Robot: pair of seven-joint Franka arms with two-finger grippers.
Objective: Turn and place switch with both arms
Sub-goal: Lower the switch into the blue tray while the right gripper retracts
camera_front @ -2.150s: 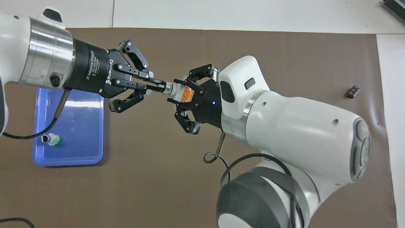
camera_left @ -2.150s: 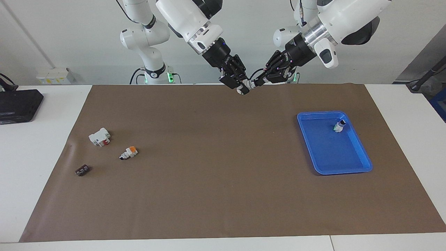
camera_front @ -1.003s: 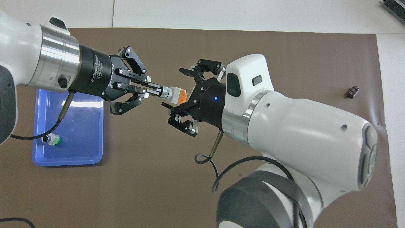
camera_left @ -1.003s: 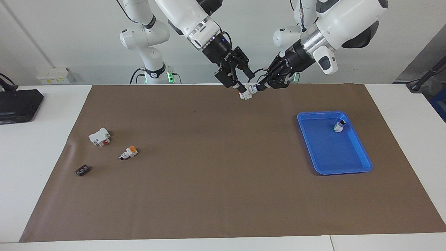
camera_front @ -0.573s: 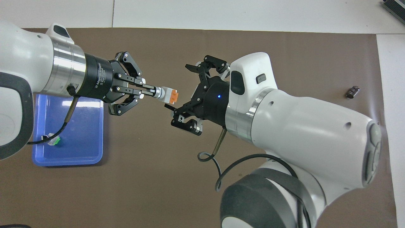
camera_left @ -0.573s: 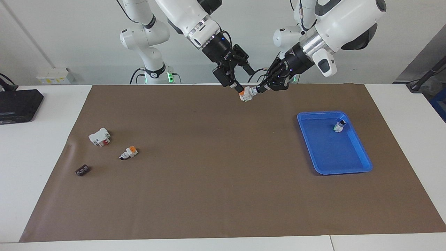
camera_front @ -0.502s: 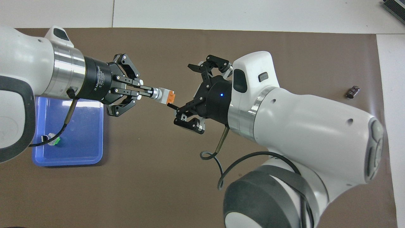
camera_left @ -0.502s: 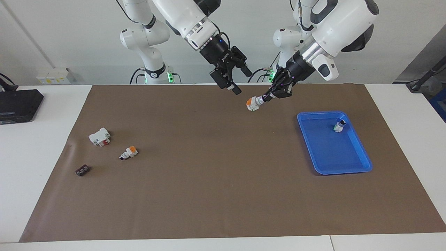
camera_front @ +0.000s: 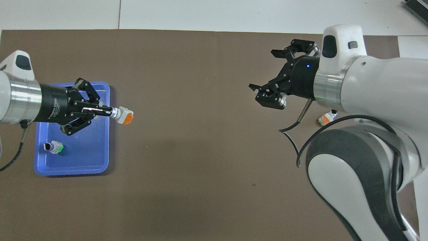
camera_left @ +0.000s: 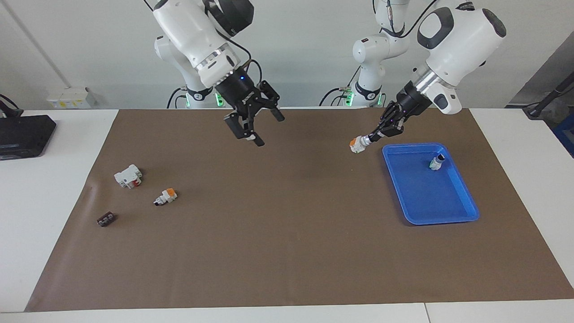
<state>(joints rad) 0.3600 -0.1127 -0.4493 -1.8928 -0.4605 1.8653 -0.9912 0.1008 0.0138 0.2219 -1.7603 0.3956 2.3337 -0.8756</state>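
Placing step: left gripper (camera_left: pixel 364 142) fingers clamp the switch (camera_left: pixel 356 146) at the blue tray's (camera_left: pixel 466 199) 10 o'clock corner. Right gripper (camera_left: pixel 253 127) fingers open, empty. Next: carry over tray, lower, release.

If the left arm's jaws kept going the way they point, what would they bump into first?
Probably just the brown mat. The left gripper, shut on the switch, slants down past the blue tray, with nothing else in line, though depth is unclear.

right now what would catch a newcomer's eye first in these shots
The left claw, shut on a small orange-faced switch, holds it in the air just beside the blue tray. That tray, at the left arm's end of the brown mat, already holds another switch. The right claw hangs open over the mat, holding nothing.
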